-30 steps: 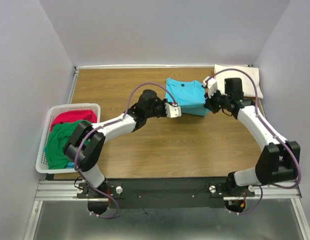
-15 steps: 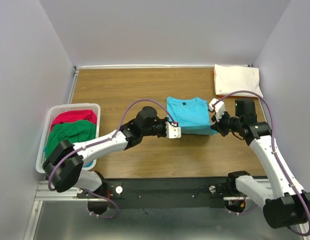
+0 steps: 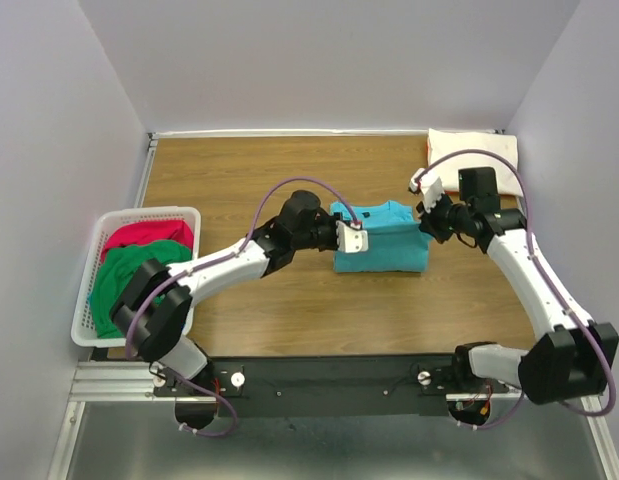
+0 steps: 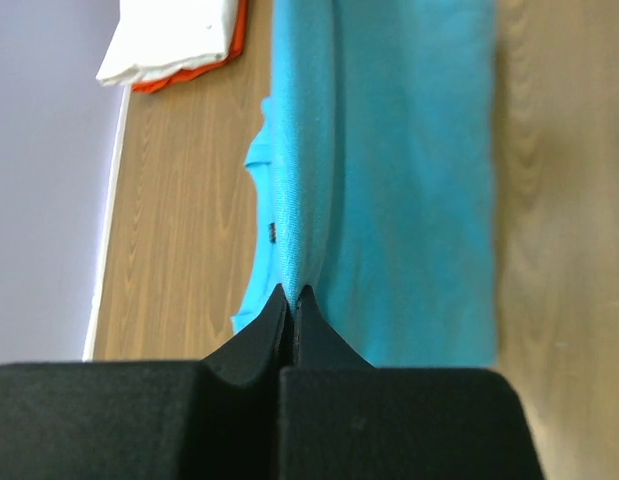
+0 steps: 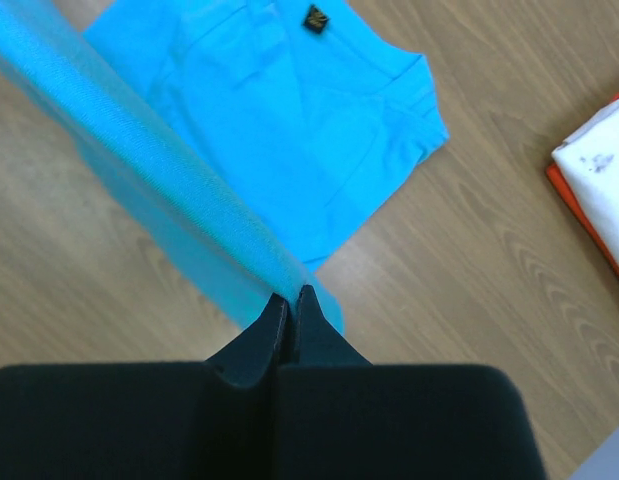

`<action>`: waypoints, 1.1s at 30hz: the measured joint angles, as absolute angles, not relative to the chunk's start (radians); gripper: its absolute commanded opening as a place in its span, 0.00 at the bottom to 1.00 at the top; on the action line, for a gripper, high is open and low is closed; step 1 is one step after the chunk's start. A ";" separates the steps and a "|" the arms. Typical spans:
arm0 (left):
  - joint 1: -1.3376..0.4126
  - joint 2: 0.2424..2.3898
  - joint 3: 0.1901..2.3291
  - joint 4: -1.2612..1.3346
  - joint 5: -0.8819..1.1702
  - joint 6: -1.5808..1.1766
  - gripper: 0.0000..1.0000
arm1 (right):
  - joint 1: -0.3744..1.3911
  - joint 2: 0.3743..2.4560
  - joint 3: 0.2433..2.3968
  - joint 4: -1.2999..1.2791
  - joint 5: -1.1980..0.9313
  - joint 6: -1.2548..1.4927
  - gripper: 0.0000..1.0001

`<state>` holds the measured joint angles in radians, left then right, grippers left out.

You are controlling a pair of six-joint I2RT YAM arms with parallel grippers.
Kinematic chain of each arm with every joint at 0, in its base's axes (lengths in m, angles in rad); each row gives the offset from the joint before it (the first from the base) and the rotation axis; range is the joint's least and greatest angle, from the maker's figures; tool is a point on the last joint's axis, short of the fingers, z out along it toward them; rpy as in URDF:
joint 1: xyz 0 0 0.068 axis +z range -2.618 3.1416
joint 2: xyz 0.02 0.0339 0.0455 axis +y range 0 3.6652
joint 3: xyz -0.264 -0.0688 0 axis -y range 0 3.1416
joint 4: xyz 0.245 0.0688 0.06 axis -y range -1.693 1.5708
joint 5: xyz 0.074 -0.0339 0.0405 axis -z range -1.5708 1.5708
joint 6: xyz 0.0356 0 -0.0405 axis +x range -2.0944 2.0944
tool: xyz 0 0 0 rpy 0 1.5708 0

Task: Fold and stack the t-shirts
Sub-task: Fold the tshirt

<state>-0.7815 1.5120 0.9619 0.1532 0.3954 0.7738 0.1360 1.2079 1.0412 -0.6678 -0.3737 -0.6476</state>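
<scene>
Shifted frontward since the earlier frame, left end effector (image 4: 292,296) and right end effector (image 5: 289,298) each pinch the soft knit turquoise t-shirt (image 3: 387,255); its long axis runs left-right, collar rearward.

turquoise t-shirt (image 4: 409,180): soft matt cloth, fine knit texture seen along the pinched fold | table (image 3: 229,170): wood-grain top, smooth, faint sheen noted | left pincer (image 4: 292,297), right pincer (image 5: 291,297): black, matt, smooth | basket (image 3: 149,212): white plastic lattice | cream-white t-shirt (image 3: 479,158): matt cloth
</scene>
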 measured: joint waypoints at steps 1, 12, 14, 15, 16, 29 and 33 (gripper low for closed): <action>-0.766 1.544 0.989 0.154 0.397 0.780 0.00 | 0.136 1.240 1.052 -0.649 -0.366 -0.645 0.00; -0.654 1.815 1.270 0.147 0.423 0.820 0.00 | 0.111 1.479 1.184 -0.513 -0.307 -0.618 0.00; -0.638 1.861 1.308 0.147 0.425 0.821 0.00 | 0.107 1.525 1.217 -0.487 -0.300 -0.611 0.01; -0.633 1.883 1.332 0.149 0.425 0.821 0.00 | 0.105 1.552 1.238 -0.474 -0.296 -0.607 0.00; -0.627 1.902 1.350 0.148 0.425 0.821 0.00 | 0.104 1.577 1.253 -0.464 -0.290 -0.603 0.00; -0.588 2.037 1.447 0.125 0.420 0.768 0.00 | 0.102 1.836 1.410 -0.417 -0.274 -0.576 0.00; -0.588 2.024 1.420 0.126 0.412 0.738 0.00 | 0.103 1.874 1.443 -0.414 -0.281 -0.569 0.00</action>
